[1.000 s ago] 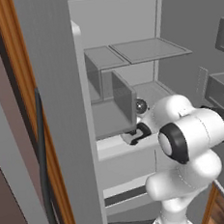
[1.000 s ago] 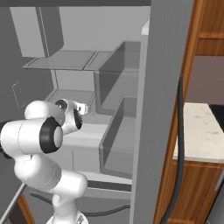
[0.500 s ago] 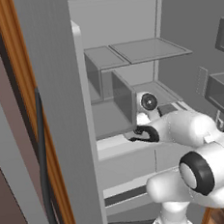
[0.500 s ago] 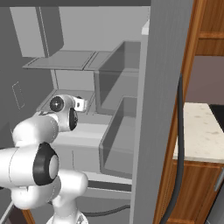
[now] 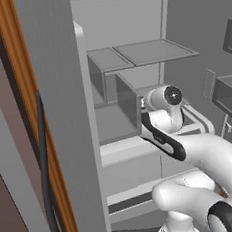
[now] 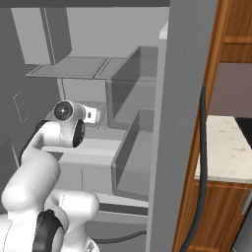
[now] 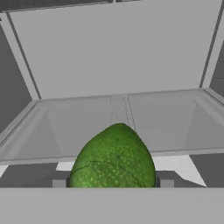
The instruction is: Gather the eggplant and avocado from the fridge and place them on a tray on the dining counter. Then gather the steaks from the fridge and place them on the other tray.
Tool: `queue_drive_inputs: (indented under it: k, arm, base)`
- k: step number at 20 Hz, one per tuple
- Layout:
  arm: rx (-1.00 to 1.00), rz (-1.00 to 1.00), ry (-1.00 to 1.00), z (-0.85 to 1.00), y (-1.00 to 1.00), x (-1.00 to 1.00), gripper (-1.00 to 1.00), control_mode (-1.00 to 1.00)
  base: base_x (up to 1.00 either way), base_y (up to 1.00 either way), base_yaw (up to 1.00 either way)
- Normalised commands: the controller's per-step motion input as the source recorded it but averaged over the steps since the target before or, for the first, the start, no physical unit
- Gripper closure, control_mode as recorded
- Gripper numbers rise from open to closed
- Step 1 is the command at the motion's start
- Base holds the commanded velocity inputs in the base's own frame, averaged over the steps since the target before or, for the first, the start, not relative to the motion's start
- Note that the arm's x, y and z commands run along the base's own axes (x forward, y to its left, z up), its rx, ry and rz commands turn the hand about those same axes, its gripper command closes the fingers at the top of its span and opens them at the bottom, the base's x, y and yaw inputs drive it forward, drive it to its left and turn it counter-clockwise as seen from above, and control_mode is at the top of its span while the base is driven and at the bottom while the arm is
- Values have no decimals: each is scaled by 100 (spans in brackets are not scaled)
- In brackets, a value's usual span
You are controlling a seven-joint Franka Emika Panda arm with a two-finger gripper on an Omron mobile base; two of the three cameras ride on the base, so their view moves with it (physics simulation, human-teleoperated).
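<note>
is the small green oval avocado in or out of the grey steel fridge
In. The hand view shows the small green oval avocado between the gripper's fingertips, with the grey steel fridge's shelf and back wall right behind it.

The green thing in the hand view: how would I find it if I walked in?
Look into the open grey fridge, at the shelf where the gripper reaches. Between its fingertips sits the avocado, a pebbly green oval, the only coloured thing among bare grey walls.

Bright green avocado (image 7: pixel 113 158) showing a fine pebbled speckle, lying against the plain pale grey fridge (image 5: pixel 129 26) interior; white arm (image 5: pixel 212 159) bearing dark joint bands; orange-brown wood cabinet (image 6: pixel 231 44) adjoining a beige speckled bench (image 6: pixel 221 147).
</note>
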Motion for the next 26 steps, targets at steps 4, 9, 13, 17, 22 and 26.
queue_drive_inputs:
  k: [4,9,13,17,22,26]
  arm:
    - [0,0,13,48,0,-84,100,-100]
    - [0,0,18,43,-10,-93,100,-100]
    - [0,0,19,36,-19,-86,100,-100]
    - [-1,0,20,39,-4,-65,100,-100]
    - [-5,0,10,28,0,-70,100,-100]
    - [-6,0,4,30,0,-73,100,-100]
  base:
    - [0,0,0]
    - [0,0,0]
    - [0,0,0]
    - [0,0,0]
    - [0,0,0]
    - [0,0,0]
